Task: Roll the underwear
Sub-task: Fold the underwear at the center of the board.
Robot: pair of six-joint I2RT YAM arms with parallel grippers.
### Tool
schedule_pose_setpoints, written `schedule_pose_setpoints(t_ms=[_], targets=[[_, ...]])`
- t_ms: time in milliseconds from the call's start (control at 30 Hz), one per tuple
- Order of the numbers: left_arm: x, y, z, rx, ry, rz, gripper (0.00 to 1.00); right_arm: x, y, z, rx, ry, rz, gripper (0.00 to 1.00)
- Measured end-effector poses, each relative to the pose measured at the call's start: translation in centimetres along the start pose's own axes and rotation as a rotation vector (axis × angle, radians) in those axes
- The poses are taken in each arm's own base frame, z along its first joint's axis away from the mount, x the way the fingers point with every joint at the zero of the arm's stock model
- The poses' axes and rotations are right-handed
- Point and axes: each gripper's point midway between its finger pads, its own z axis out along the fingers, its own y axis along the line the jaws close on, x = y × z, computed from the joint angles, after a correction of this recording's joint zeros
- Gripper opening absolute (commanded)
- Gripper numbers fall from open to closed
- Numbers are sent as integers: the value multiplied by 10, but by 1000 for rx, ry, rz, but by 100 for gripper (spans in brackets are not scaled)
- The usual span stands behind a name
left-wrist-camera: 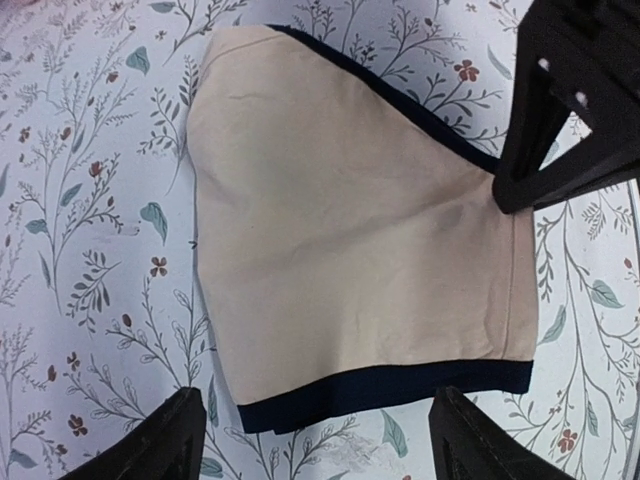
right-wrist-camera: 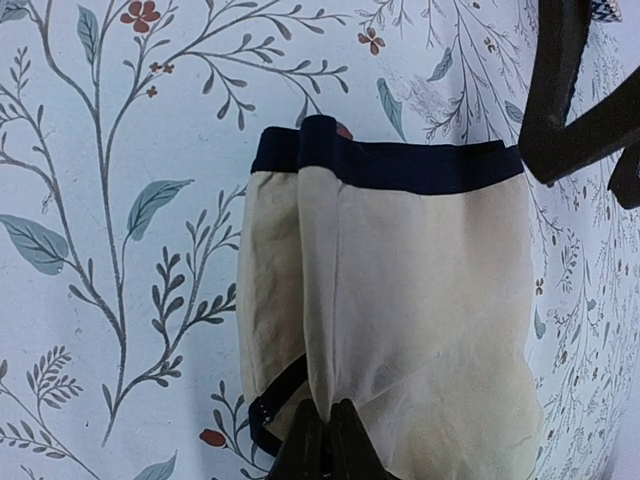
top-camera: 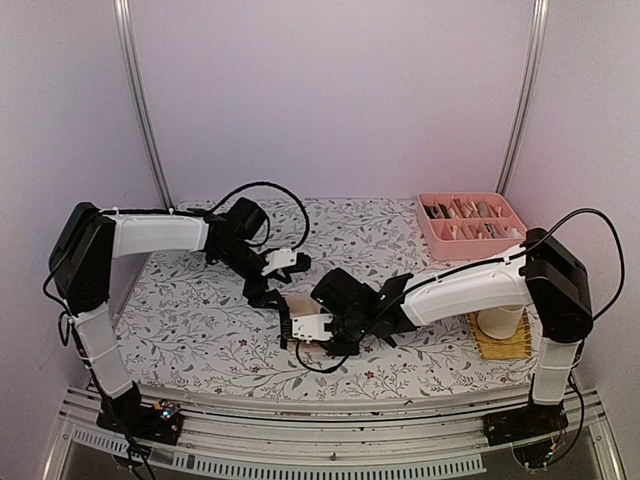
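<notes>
We count one underwear piece, beige with dark edging, flat on the floral table near its middle, plus one pink tray far right and one white cup on the right. Two arms: the left arm bends in from the left, the left gripper above the cloth, jaws wide and empty; the right arm stretches leftward, the right gripper with jaws pinched shut on the cloth's edge
</notes>
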Motion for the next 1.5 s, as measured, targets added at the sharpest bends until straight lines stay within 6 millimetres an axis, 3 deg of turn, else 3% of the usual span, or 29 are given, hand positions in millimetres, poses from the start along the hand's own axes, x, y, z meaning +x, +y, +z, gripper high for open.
schedule_pose_setpoints(t_ms=[233, 533, 700, 800, 900, 1033, 1167, 1267, 1367, 1433, 1500], targets=[[20, 10, 25, 4, 52, -112, 79, -3, 4, -1, -7, -1, -6, 3], [26, 35, 33, -81, 82, -167, 71, -13, -6, -3, 23, -17, 19, 3], [40, 41, 42, -96, 119, -191, 69, -14, -4, -3, 14, -23, 19, 4], [45, 42, 44, -101, 135, -197, 70, -15, -2, -3, 1, -30, 15, 13], [49, 44, 47, -102, 146, -200, 70, -15, 3, -4, -16, -29, 6, 31], [49, 48, 47, -118, 156, -203, 74, -13, 12, -4, -49, -20, -11, 47], [42, 58, 42, -149, 150, -196, 77, -11, 15, -13, -76, -21, -6, 53], [36, 63, 37, -168, 136, -191, 76, -16, -1, -30, -62, -64, 51, 46], [21, 65, 22, -186, 97, -179, 69, -13, -37, -44, -12, -109, 163, 29], [5, 62, 7, -196, 47, -159, 60, 0, -70, -47, 22, -137, 288, 22], [-8, 54, -5, -196, 3, -135, 42, 18, -98, -45, 42, -160, 408, 15]])
